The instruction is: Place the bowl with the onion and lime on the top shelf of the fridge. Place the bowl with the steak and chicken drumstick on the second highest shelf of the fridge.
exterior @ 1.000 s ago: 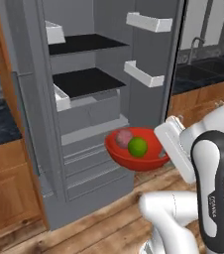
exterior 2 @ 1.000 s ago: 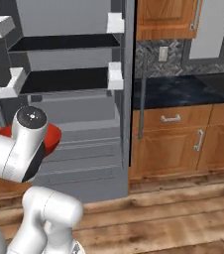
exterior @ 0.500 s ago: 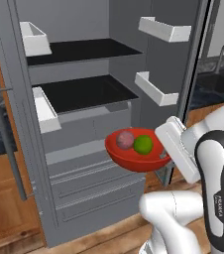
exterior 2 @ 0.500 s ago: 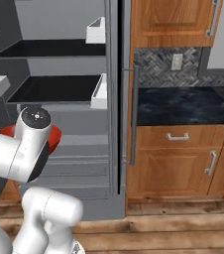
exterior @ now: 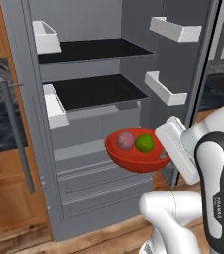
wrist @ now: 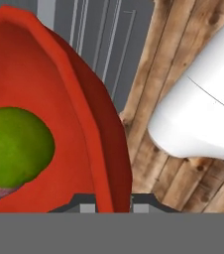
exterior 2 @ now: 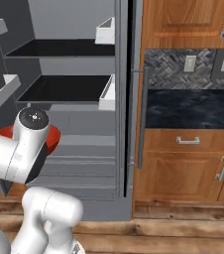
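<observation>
Gripping the red bowl (exterior: 136, 158) by its rim, the gripper (wrist: 113, 202) has its fingers closed on the wall at the bottom centre of the hand view, one finger on each side of the rim. In the left base view the bowl hangs at centre frame, in front of the open fridge (exterior: 91, 119) and below both black shelves. It holds the onion (exterior: 125, 140) and the lime (exterior: 144, 143), side by side and touching, onion to the left. The top shelf (exterior: 91, 49) runs across the upper middle of that view, with the second shelf (exterior: 96, 92) right under it; both are bare. In the right base view a sliver of the bowl (exterior 2: 53, 138) peeks from behind the arm at the left. Wooden floor (wrist: 183, 74) shows on the right of the hand view.
</observation>
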